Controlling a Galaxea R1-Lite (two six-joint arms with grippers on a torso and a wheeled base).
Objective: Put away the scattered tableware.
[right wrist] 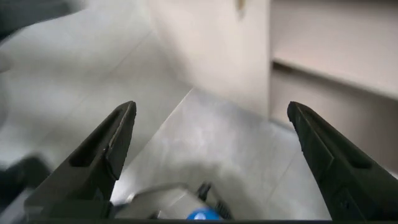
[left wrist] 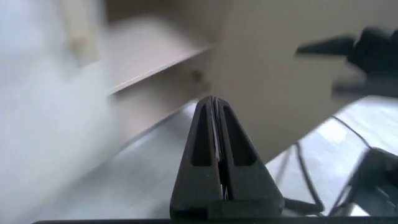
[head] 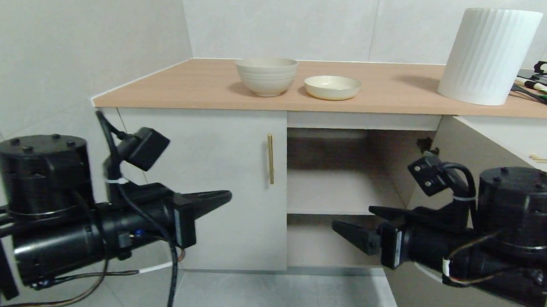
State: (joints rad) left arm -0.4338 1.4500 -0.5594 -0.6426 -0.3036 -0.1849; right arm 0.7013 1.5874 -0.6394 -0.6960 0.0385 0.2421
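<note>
Wooden countertop (head: 398, 87) tops a cabinet (head: 226, 169) whose open side is partly hidden behind the right gripper (right wrist: 210, 111). Its fingers are spread wide, empty. The left gripper (left wrist: 213, 102) is pressed closed, empty. Well above and beyond both fingertips, a bowl (head: 266, 76) and shallow dish (head: 332, 87) sit upright, mouths up. Utensils (head: 546, 88), possibly tools, are cut off at the frame edge.

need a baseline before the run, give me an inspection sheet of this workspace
surface: wooden counter, above a cupboard
job's things: bowl and shallow dish, upright, side by side on the counter, not touching
clutter: tall white ribbed container and some utensils at the counter's right end
tools: left tool shut, right tool open, both holding nothing, low before the cupboard
cables: black cable hanging from the left arm; looped cable at the right wrist
surroundings: left door shut, right door open, shelf inside; tiled wall and floor
</note>
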